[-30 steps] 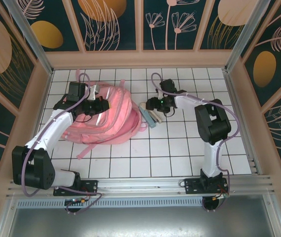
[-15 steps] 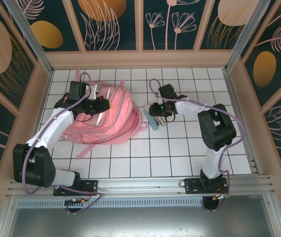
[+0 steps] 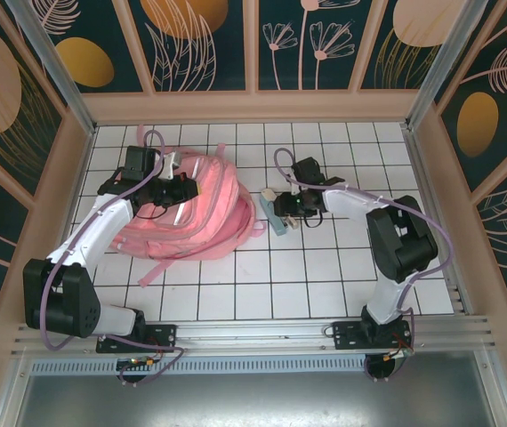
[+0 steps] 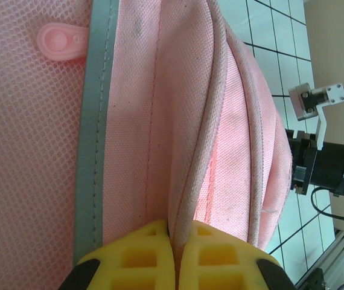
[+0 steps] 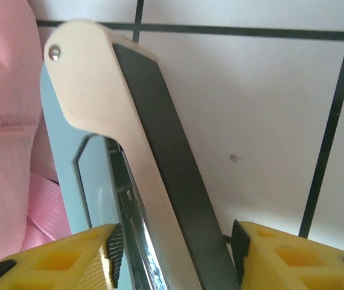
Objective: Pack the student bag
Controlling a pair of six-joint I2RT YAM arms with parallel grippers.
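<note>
The bag (image 3: 205, 209) is seam-pinched by the left pincer (image 4: 175, 238), likely as anchor; the stapler (image 5: 99, 90) at its three o'clock is straddled by the right pincer (image 5: 175, 241), grip unclear.

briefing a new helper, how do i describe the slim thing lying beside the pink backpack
Find the big pink student bag on the white tiled table. Off its right edge lies a slim stapler, between the right arm's yellow fingers. Unlike the soft bag it is hard and straight: joined parts in cream, black and pale blue, with a rivet.
</note>
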